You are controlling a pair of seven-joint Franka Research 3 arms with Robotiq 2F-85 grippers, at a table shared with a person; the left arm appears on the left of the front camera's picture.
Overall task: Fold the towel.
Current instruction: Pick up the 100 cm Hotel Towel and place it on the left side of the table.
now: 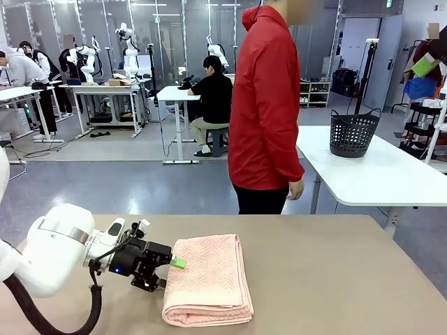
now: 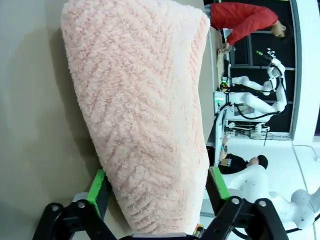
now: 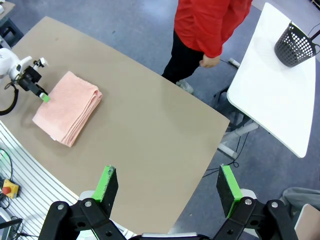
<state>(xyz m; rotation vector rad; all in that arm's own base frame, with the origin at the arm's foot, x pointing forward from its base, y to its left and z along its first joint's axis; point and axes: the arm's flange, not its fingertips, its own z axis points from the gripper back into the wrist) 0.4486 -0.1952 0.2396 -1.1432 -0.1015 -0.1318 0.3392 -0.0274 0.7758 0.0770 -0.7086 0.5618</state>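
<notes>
Spanning the foreground, the tan bench (image 1: 335, 279) carries the towel (image 1: 209, 279), a salmon-pink terry cloth already folded into a thick rectangular stack that lies left of centre, near the edge closest to you. The left gripper (image 1: 171, 273) comes in low from the left, its jaws set on either side of the towel's left edge; in the left wrist view the green pads (image 2: 98, 186) flank the cloth (image 2: 145, 115), but you cannot tell whether they press it or merely bracket it. The right gripper (image 3: 166, 186) hangs high above the bench with its jaws wide and nothing between them. Note the open bench to the right of the towel (image 3: 67, 107), bare all the way to its far and right edges. A person in a red jacket (image 1: 264, 105) stands at the far edge, one hand (image 1: 296, 188) hanging at the side. Behind and to the right stands a white table (image 1: 391, 174) bearing a dark basket (image 1: 353, 132); the grey floor (image 1: 140, 185) separates it from more tables deeper in the room. No writing is legible.
</notes>
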